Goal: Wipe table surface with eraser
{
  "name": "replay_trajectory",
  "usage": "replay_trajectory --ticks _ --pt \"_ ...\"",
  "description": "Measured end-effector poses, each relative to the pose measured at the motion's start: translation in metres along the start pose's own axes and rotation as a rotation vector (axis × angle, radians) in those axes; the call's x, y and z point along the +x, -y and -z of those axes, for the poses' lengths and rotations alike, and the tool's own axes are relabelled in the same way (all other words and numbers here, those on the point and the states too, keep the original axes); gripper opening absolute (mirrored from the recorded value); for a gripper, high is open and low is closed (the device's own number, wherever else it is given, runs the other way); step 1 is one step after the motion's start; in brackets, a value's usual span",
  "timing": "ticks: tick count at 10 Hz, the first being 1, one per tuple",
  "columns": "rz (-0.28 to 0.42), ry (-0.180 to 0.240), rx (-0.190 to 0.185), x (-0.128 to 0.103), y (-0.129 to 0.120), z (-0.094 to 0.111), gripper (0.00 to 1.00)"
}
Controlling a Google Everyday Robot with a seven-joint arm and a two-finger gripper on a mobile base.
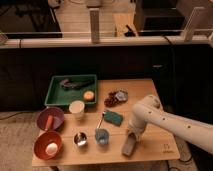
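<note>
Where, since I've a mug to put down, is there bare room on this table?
On the table surface, bare wood lies at the far right corner, behind the arm, and at the near right corner, beyond the eraser under the hand. The left half is crowded: green tray, white cup, purple bowl, orange bowl.

My gripper is just over the small grey-tan oblong eraser, near the front edge of the light wooden table surface, right of the small blue cup
</note>
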Motion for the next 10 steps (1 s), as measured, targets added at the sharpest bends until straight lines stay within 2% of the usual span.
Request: replay_trajectory --ticks 10 --pt "0.0 0.0 0.0 0.0 0.0 0.0 0.0"
